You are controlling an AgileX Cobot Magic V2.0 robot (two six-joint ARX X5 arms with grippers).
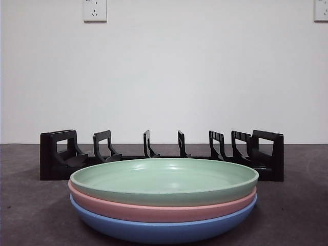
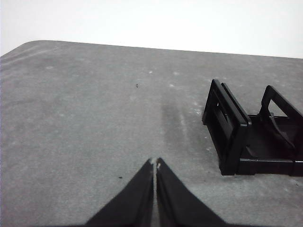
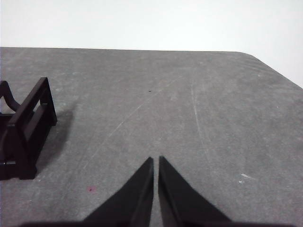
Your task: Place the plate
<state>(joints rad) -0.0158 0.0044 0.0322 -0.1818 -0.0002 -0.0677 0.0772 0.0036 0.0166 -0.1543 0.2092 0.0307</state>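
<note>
Green plate (image 1: 164,177) tops pink plate (image 1: 159,207) & blue plate (image 1: 164,228), stacked just in front of black rack (image 1: 161,154). Left gripper (image 2: 155,163) & right gripper (image 3: 155,161) both clenched, empty, over bare surface (image 2: 94,123) beside rack's ends.

I see a white wall socket (image 1: 95,10) at upper left, another socket (image 1: 321,10) at upper right, above the dark grey table (image 1: 31,205).

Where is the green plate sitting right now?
In the front view, the green plate sits on top of a stack, directly on a pink plate with a blue plate underneath, just in front of the black rack.
</note>
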